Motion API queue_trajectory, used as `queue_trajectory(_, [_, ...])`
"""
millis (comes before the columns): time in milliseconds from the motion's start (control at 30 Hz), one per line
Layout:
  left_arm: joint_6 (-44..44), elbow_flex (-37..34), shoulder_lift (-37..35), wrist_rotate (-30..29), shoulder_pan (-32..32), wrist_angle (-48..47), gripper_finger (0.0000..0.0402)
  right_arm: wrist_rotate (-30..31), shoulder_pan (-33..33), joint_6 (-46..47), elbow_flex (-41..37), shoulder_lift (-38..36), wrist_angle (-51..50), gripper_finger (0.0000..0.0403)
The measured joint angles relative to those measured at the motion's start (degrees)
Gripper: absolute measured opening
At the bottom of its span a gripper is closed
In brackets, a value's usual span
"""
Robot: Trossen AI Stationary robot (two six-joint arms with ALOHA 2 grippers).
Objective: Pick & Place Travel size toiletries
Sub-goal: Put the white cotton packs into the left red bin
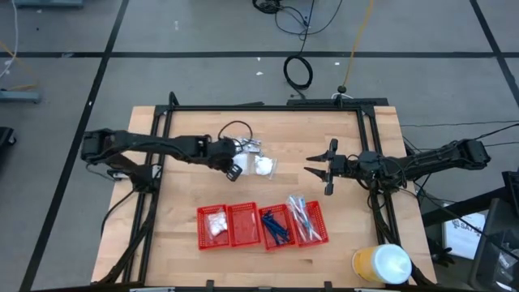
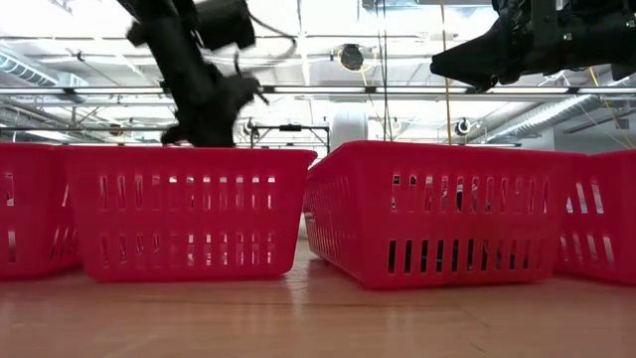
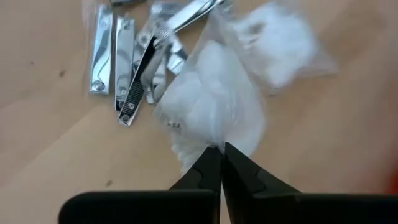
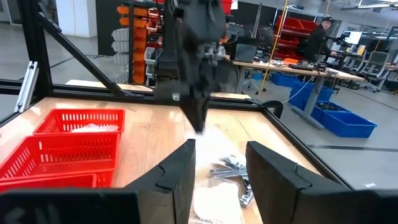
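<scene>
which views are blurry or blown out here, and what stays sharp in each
Left wrist view: the nail clippers are fairly crisp, while the clear packet at the shut left gripper is soft and washed out. Low view: ceiling lights glare, leaving the arms as silhouettes; the red baskets stay clear. Right wrist view: the left gripper is blurred by motion.

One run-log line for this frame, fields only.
left gripper: shut on clear packet of white cotton, mid-table | right gripper: open, empty, waiting right of pile | silvery nail clippers: on table | red mesh baskets: front row
</scene>
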Motion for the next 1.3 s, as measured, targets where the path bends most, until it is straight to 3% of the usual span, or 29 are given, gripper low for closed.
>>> queue_trajectory(167, [0.84,0.00,-10.39,2.66,-3.89,-5.05,0.0002,0.04,0.00,0.09,0.00,0.00,0.22,0.0130])
queue_trajectory(300, [3.67,0.00,-17.15,4.82,-11.06,-8.62,0.0006,0.04,0.00,0.10,0.00,0.00,0.37,0.0130])
queue_trajectory(500, [-7.67,0.02,-21.85,3.47,-24.22,-11.41,0.0004,-0.12,0.00,-0.01,0.00,0.00,0.41,0.0130])
queue_trajectory(767, [-22.06,0.00,-18.04,-5.73,-39.46,-13.01,0.0003,-0.15,0.00,-0.75,0.00,0.00,0.41,0.0130])
queue_trajectory(967, [-29.46,0.00,-11.66,-7.35,-45.33,-10.37,0.0006,-0.17,-0.02,-0.93,0.00,0.00,0.43,0.0130])
queue_trajectory(1300, [-22.72,0.00,-0.81,-1.58,-48.38,-4.77,0.0012,-0.22,-0.02,-0.93,0.00,0.00,0.47,0.0130])
